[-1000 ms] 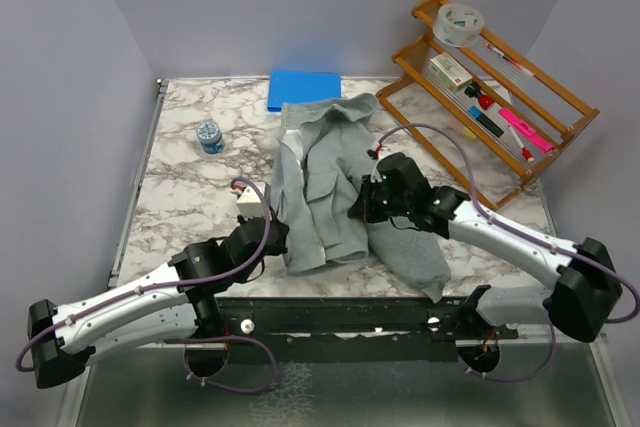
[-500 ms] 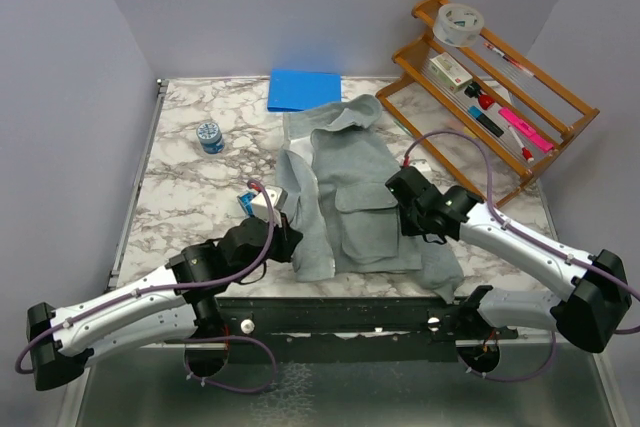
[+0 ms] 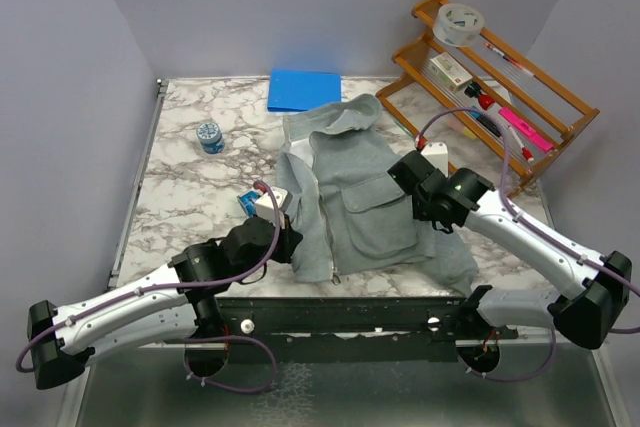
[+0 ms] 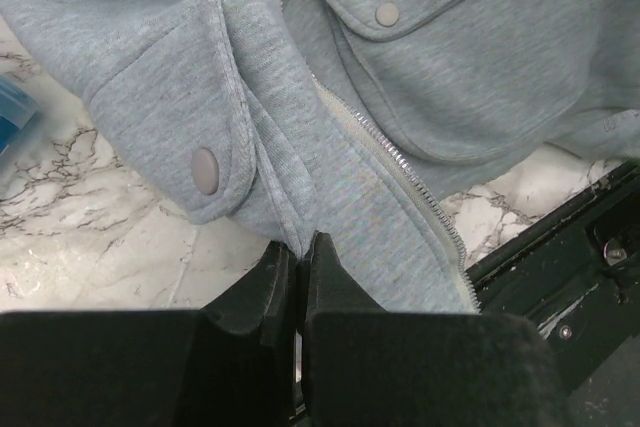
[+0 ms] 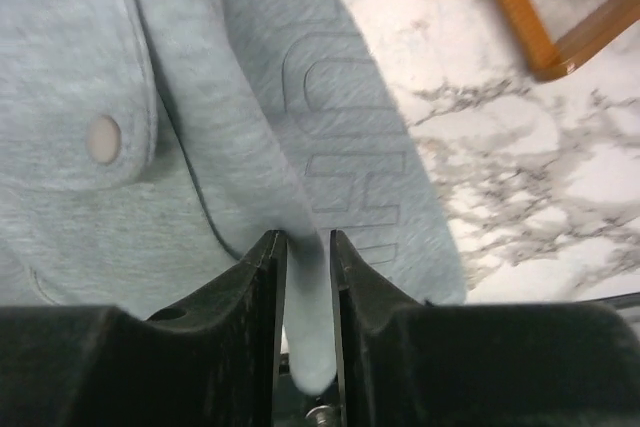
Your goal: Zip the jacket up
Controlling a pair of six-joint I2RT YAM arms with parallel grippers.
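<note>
The light grey-green jacket (image 3: 360, 187) lies on the marble table, hood toward the back, front panels spread with the zipper unjoined. My left gripper (image 3: 290, 244) is shut on the jacket's lower left front edge; in the left wrist view the fabric (image 4: 330, 147) is pinched between the fingertips (image 4: 322, 252) and the zipper teeth (image 4: 420, 192) run to the right. My right gripper (image 3: 412, 179) is opening on a fold of the right front panel; in the right wrist view the fabric (image 5: 230, 97) runs between the fingers (image 5: 268, 247), next to a pocket snap (image 5: 103, 138).
A blue folder (image 3: 304, 89) lies at the back. A small blue-lidded jar (image 3: 209, 136) stands at the left. A wooden rack (image 3: 500, 97) with pens and a tape roll (image 3: 459, 23) fills the right back. A small blue object (image 3: 247, 204) lies by my left wrist.
My right gripper has pulled the right front panel rightward, spreading the jacket open and flat. My left gripper shifted slightly right, still holding the left edge.
</note>
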